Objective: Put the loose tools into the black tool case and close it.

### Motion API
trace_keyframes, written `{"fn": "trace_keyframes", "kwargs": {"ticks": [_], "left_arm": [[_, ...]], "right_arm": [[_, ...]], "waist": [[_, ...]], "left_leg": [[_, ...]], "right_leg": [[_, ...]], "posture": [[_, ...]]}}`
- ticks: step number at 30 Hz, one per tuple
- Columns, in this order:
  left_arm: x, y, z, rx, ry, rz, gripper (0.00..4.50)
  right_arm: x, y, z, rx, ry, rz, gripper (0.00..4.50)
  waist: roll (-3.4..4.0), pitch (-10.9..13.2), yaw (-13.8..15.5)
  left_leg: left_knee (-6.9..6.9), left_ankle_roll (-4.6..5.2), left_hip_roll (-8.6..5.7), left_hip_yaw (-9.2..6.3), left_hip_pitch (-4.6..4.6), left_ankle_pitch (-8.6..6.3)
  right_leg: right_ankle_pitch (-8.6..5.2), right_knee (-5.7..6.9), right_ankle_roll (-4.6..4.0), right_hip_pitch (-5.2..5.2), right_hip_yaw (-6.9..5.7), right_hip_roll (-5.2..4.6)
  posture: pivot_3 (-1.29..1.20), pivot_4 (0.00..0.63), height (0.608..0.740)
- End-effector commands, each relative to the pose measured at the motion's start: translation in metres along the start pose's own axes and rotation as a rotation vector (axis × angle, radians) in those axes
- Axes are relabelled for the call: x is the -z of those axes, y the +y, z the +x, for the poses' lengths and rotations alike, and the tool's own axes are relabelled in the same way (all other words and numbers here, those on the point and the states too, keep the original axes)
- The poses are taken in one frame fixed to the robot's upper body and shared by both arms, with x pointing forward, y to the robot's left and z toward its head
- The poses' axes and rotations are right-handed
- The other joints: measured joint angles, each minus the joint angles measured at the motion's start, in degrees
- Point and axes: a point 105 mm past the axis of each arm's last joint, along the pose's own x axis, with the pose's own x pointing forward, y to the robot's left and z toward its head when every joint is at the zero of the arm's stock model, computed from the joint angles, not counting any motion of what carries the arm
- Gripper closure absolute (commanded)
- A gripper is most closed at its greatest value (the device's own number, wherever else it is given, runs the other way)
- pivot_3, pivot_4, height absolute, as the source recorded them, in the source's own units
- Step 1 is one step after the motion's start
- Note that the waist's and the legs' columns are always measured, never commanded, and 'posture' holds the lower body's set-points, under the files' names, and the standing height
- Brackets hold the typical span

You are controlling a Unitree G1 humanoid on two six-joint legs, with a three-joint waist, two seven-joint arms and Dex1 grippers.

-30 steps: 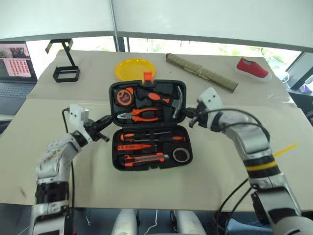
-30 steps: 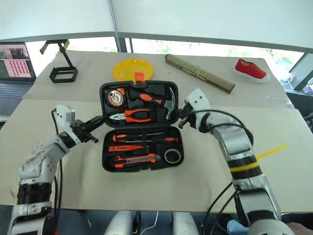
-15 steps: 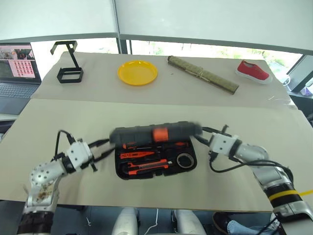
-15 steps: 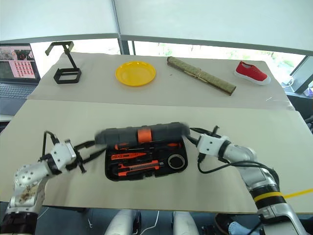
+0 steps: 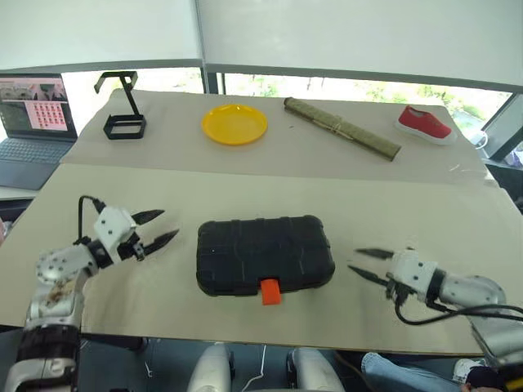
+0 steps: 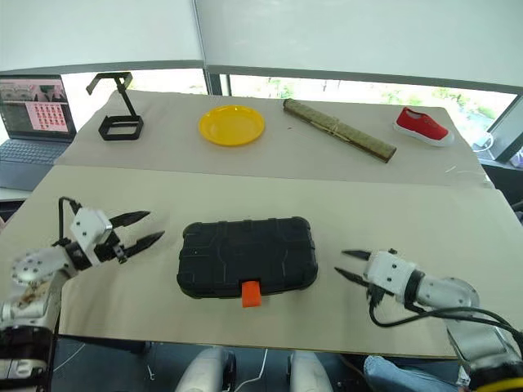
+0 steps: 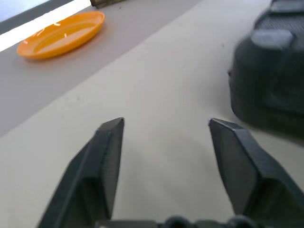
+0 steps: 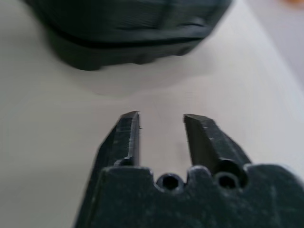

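Black tool case [image 5: 265,255] lies shut on the surface [image 5: 425,204], its orange latch [image 5: 270,291] sticking out, perhaps unfastened; lifted like that, it could spill open. It sits between my grippers: left gripper [image 5: 157,228] and right gripper [image 5: 362,264] flank it, well apart, both parted and empty.

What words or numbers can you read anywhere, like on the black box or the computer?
No text can be read here.
Laptop screen: a pink window with a grid of small pictures; any writing is too small to read.
Black tool case: textured lid and orange latch, no visible lettering.
Yellow plate, red shoe, rolled mat: no visible writing.
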Motion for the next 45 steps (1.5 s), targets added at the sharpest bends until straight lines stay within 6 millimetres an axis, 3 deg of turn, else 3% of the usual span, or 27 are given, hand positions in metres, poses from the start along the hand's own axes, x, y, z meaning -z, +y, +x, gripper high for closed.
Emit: {"fn": "trace_keyframes", "kwargs": {"ticks": [1,3,5,10,12,15,19,24,28,31,33,39,45], "left_arm": [[-0.004,-0.003,0.024,0.076,0.009,-0.003,3.27],[-0.002,-0.005,0.036,0.127,0.042,-0.014,4.02],[0.002,-0.012,0.043,0.193,0.079,-0.010,4.42],[0.012,-0.024,0.045,0.308,0.167,-0.081,4.42],[0.015,-0.031,0.040,0.345,0.187,-0.095,4.42],[0.019,-0.039,0.027,0.368,0.206,-0.159,4.42],[0.013,-0.042,0.019,0.312,0.157,-0.257,4.42],[0.011,-0.047,-0.005,0.203,0.124,-0.333,4.42],[0.010,-0.037,-0.011,0.104,0.106,-0.329,4.42],[-0.012,-0.018,-0.008,0.039,0.015,-0.301,4.42],[-0.026,-0.017,-0.003,0.065,-0.018,-0.288,4.42],[-0.059,-0.036,0.030,0.275,-0.056,-0.231,4.42],[-0.058,-0.067,0.060,0.448,-0.009,-0.177,4.42]], "right_arm": [[-0.022,0.023,0.006,-0.101,-0.022,0.028,4.27],[-0.026,0.038,0.013,-0.155,-0.008,0.049,4.50],[-0.028,0.046,0.021,-0.184,0.009,0.082,4.50],[-0.038,0.043,0.043,-0.183,0.003,0.083,4.50],[-0.042,0.032,0.056,-0.152,-0.011,0.038,4.50],[-0.054,-0.005,0.078,-0.011,-0.048,0.025,4.50],[-0.058,-0.024,0.090,0.040,-0.060,0.013,4.50],[-0.056,-0.049,0.101,0.093,-0.056,-0.012,4.50],[-0.053,-0.051,0.094,0.069,-0.053,-0.012,4.50],[-0.057,-0.041,0.071,-0.016,-0.079,0.024,4.50],[-0.062,-0.034,0.061,-0.055,-0.094,0.045,4.50],[-0.080,-0.014,0.038,-0.124,-0.109,0.066,4.50],[-0.090,-0.015,0.047,-0.098,-0.118,0.066,4.50]], "waist": [[-0.01,0.0,-0.4],[-0.02,0.0,-0.6],[-0.05,0.0,-0.8],[-0.07,0.0,-1.2],[-0.09,0.0,-1.1],[-0.14,0.1,-1.5],[-0.14,0.1,-1.2],[-0.16,0.1,-1.3],[-0.17,0.1,-1.1],[-0.19,0.1,-0.4],[-0.21,0.1,-0.1],[-0.22,0.1,-0.1],[-0.22,0.1,-0.9]], "left_leg": [[0.00,0.00,0.01,-0.01,0.00,0.00],[0.00,0.00,0.01,-0.02,-0.02,0.00],[0.01,0.00,0.01,-0.04,-0.02,0.00],[0.01,0.00,0.01,-0.04,-0.07,0.00],[0.02,0.00,0.02,-0.08,-0.08,0.00],[0.01,0.00,0.04,-0.07,-0.08,0.00],[0.01,-0.01,0.04,-0.07,-0.15,0.00],[0.01,0.00,0.05,-0.07,-0.21,0.00],[0.00,-0.01,0.06,-0.08,-0.17,0.00],[0.02,-0.01,0.02,-0.09,-0.18,0.00],[0.04,-0.01,-0.01,-0.13,-0.21,0.00],[0.03,-0.01,-0.02,-0.13,-0.13,0.00],[0.03,-0.01,0.00,-0.15,-0.13,0.00]], "right_leg": [[0.00,0.00,0.00,0.00,0.00,0.03],[0.00,0.01,0.00,-0.03,0.01,0.07],[0.00,0.00,0.00,-0.03,0.01,0.09],[-0.01,0.00,0.00,-0.09,0.02,0.11],[-0.01,0.00,0.00,-0.09,0.00,0.12],[-0.01,0.00,0.00,-0.12,0.04,0.15],[-0.01,0.05,-0.01,-0.21,0.03,0.12],[0.00,0.03,-0.01,-0.26,0.03,0.08],[0.00,0.07,-0.02,-0.26,0.03,0.07],[0.00,0.06,-0.01,-0.22,0.00,0.02],[0.00,0.01,-0.01,-0.18,-0.07,-0.01],[0.00,0.01,-0.01,-0.10,-0.05,0.02],[0.00,0.01,-0.01,-0.11,-0.03,0.09]], "posture": [[0.00,0.150,0.740],[0.00,0.150,0.740],[0.00,0.150,0.740],[0.00,0.150,0.740],[0.00,0.150,0.740],[0.00,0.150,0.740],[0.00,0.150,0.740],[0.00,0.150,0.740],[0.00,0.150,0.740],[0.00,0.150,0.740],[0.00,0.150,0.740],[0.00,0.150,0.740],[0.00,0.150,0.740]]}}
